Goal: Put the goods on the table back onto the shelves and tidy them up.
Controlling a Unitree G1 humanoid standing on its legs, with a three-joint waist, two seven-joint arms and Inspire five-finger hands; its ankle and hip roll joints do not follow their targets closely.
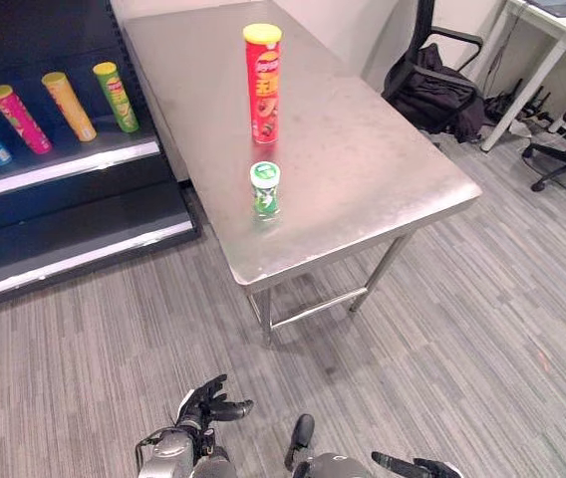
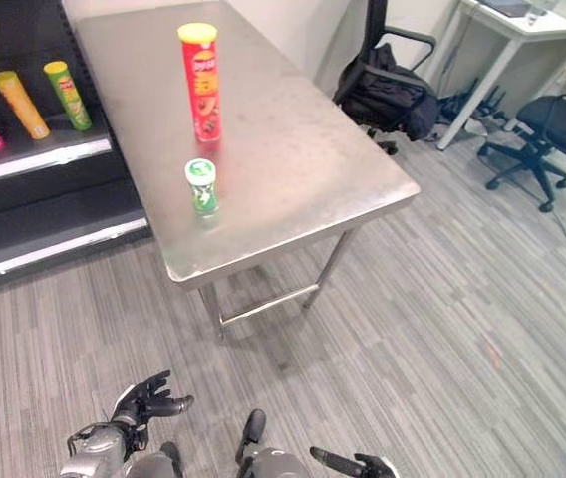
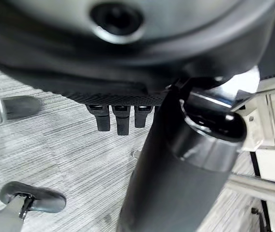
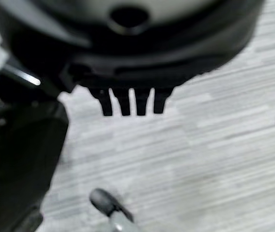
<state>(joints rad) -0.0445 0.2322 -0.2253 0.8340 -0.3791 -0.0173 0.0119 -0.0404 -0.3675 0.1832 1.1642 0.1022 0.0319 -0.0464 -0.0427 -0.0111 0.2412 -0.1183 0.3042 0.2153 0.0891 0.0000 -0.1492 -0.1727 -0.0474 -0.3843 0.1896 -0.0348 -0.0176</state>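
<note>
A tall red chip can [image 1: 263,84] and a short green can [image 1: 265,188] are standing on the table [image 1: 383,149]. Both look light, stiff and smooth; gripping mid-body seems best. The left hand [image 1: 208,402] and right hand [image 1: 424,466] are hanging low, fingers apart, holding nothing.
</note>
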